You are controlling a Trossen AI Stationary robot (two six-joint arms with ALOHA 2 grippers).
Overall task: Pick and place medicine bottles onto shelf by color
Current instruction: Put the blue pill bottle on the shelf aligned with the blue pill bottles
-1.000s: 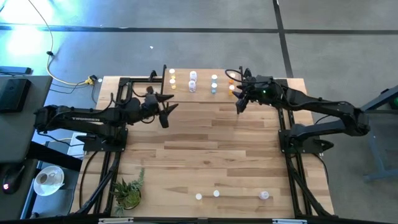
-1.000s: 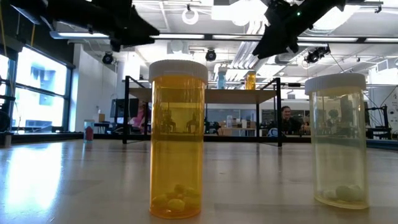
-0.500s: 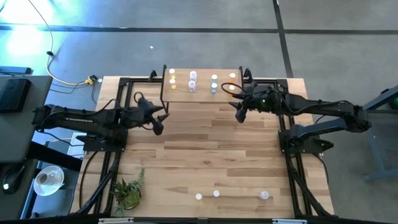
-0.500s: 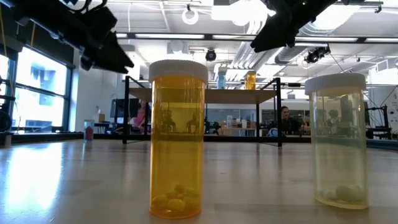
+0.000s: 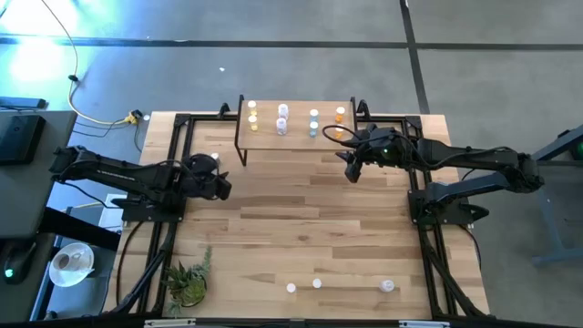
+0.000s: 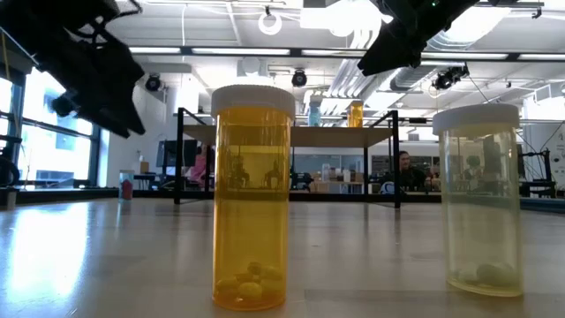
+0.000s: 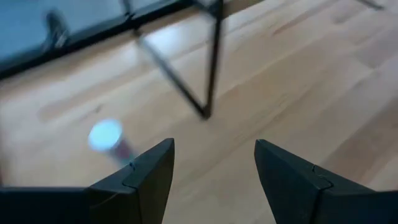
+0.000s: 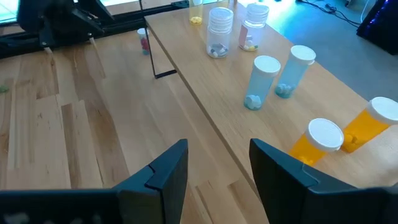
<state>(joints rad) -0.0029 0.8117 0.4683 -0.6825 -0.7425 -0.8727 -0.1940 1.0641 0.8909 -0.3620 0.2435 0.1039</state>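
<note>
The shelf (image 5: 296, 137) stands at the table's far edge. On it stand several medicine bottles: orange (image 8: 323, 140), bluish (image 8: 264, 81), clear white (image 8: 219, 31) and yellowish (image 8: 196, 9). A reddish bottle (image 7: 106, 135) stands on the table left of the shelf. Three more stand by the near edge, among them an orange one (image 6: 252, 199) and a pale one (image 6: 479, 199). My left gripper (image 5: 221, 187) is open and empty, low over the table, left of the shelf. My right gripper (image 8: 217, 149) hovers open and empty in front of the shelf's right end.
A small potted plant (image 5: 189, 281) sits at the near left corner. Black frame rails (image 5: 168, 228) run along both sides of the table. The shelf's thin black leg (image 7: 211, 62) stands just ahead of my left gripper. Bare wood (image 5: 301, 219) lies between the shelf and the near bottles.
My left gripper has drawn back from the shelf's left end toward the table's left edge and gone down, tipping its fingers downward and rolling as it went. It stays open and empty. My right gripper has shifted slightly toward the near edge.
</note>
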